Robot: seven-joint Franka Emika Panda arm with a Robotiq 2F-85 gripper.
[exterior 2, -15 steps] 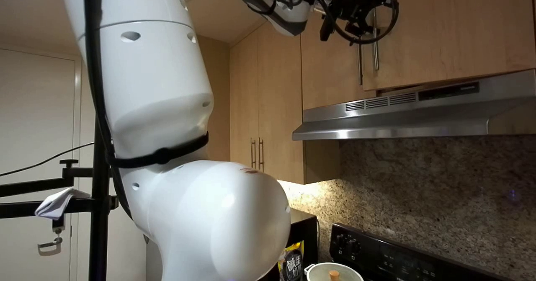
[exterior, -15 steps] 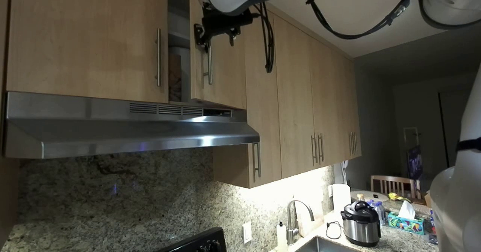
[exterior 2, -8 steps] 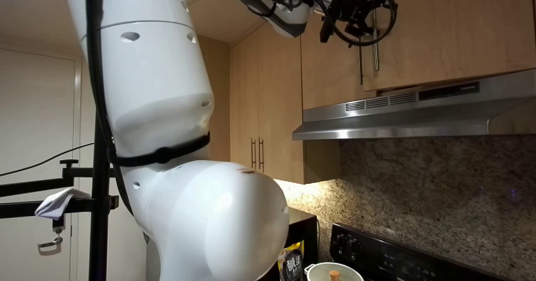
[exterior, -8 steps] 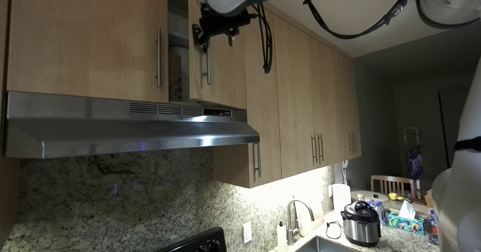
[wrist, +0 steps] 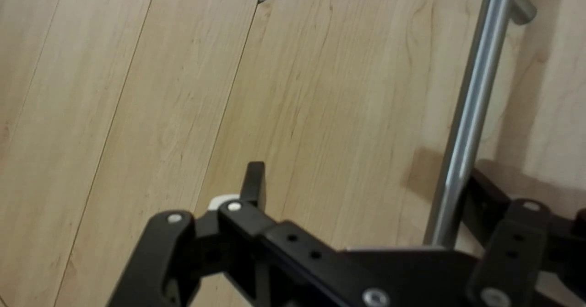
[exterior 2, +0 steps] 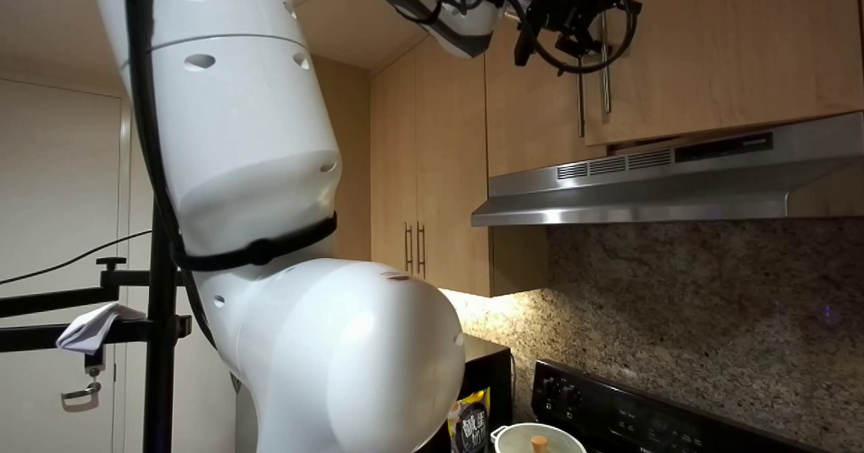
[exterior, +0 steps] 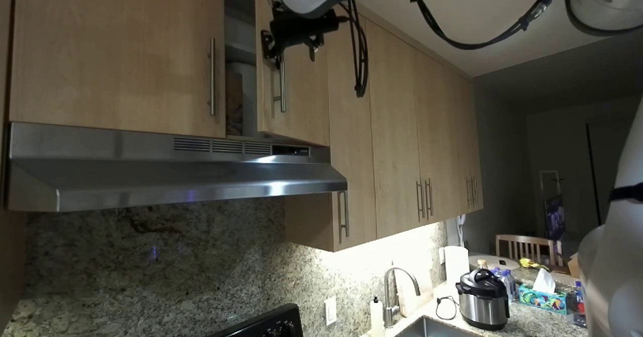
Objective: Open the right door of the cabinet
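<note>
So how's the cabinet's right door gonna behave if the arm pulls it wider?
The right door looks like a rigid flat panel, so it probably won't flex. Standing ajar, it likely swings freely. Its smooth metal handle may be slippery.

1. In the wrist view the Robotiq gripper [wrist: 366, 181] shows along the bottom edge, its two black fingers [wrist: 255, 183] spread well apart
2. Pale pivot pins [wrist: 234, 206] dot the black linkages [wrist: 297, 247] of both fingers
3. In both exterior views the gripper sits high up, at the end of the white wrist [exterior 2: 466, 29], its fingertips too dark to make out there
4. Black cables [exterior: 360, 87] hang from the wrist in a loop
5. In an exterior view the Franka Panda arm [exterior 2: 256, 129] stands close, its upper section tilted toward that view's left above a rounded joint [exterior 2: 398, 345]
6. A black strap [exterior 2: 263, 249] rings the arm just above that joint
</note>
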